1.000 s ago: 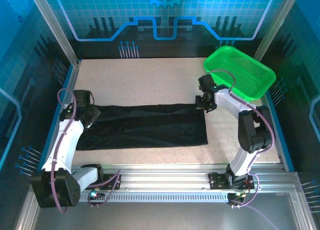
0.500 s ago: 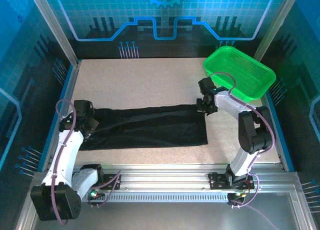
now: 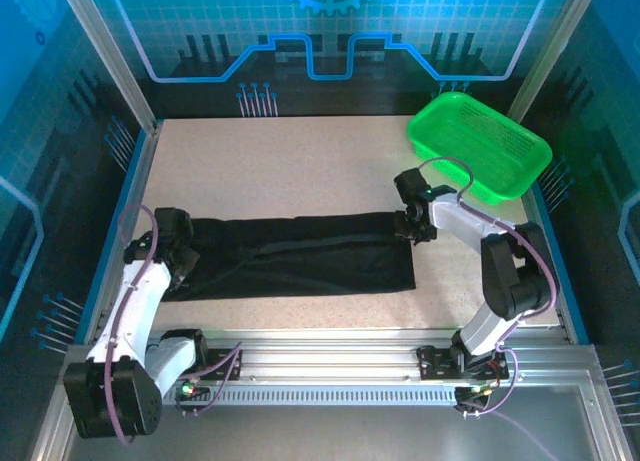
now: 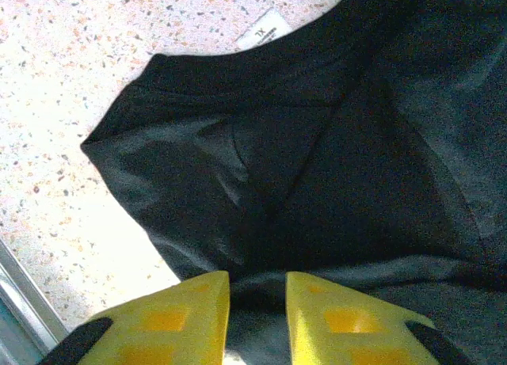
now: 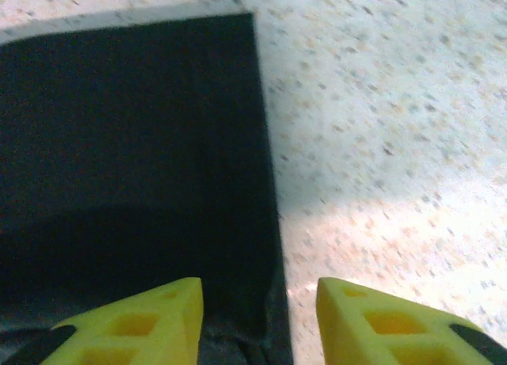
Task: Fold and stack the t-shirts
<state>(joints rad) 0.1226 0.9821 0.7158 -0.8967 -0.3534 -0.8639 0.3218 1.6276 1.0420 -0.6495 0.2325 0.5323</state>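
One black t-shirt (image 3: 300, 256) lies on the table as a long folded strip running left to right. My left gripper (image 3: 176, 245) sits low over its left end. In the left wrist view this gripper (image 4: 257, 282) is open by a narrow gap, with the black cloth (image 4: 317, 167) under and between the yellow fingers (image 4: 198, 309). My right gripper (image 3: 413, 225) is at the strip's far right corner. In the right wrist view that gripper (image 5: 257, 286) stands open wide over the shirt's straight right edge (image 5: 135, 143), which lies flat on the table.
A green mesh basket (image 3: 478, 143) stands at the back right, close behind the right arm. A white size label (image 4: 264, 31) peeks out beyond the collar. Bare speckled table (image 3: 300, 161) lies behind the shirt. A metal rail (image 3: 330, 356) runs along the near edge.
Both grippers have come nearer and lower, laying the shirt's far fold down onto the strip. Both were shut on the cloth and their jaws have now parted.
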